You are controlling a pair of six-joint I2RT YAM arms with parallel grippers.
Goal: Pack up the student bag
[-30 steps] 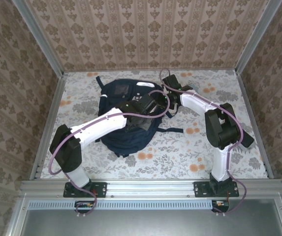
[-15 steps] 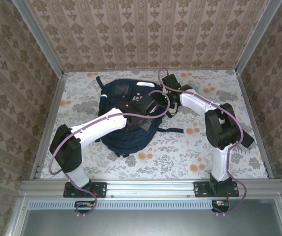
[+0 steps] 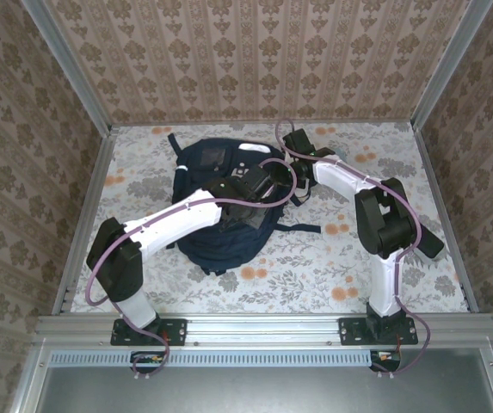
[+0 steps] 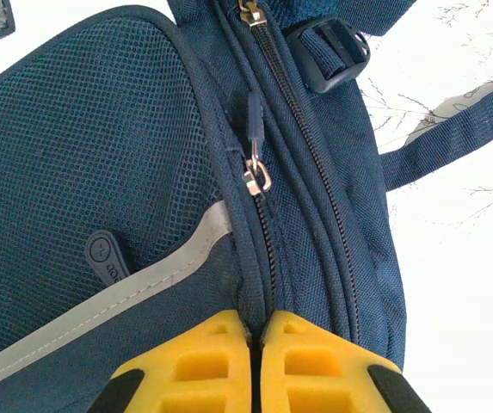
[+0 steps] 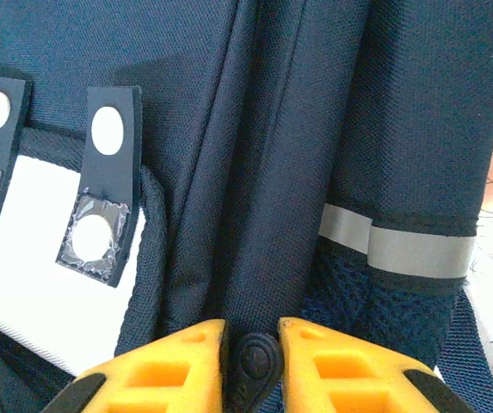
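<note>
**Slip and jam hazards while working the zip**

The left gripper [image 4: 256,325] has its jaws fully closed, pinching the seam ridge [image 4: 248,258] of the student bag [image 3: 205,163] just below a metal zip slider [image 4: 257,177]. It holds only a thin fold of fabric. If that fold slips out, the bag loses its anchor and would likely drag across the table [image 3: 332,258] instead of the zip running.

The bag lies at mid-table towards the back wall, under the left wrist, with the right wrist at its right edge.

The right gripper [image 5: 253,334] has its jaws nearly closed on a dark rubber pull tab [image 5: 258,370], held at the very fingertips. A pull off the zip line could strip the tab free or jam the nearby fabric folds. Whether this compartment is open cannot be told.
</note>
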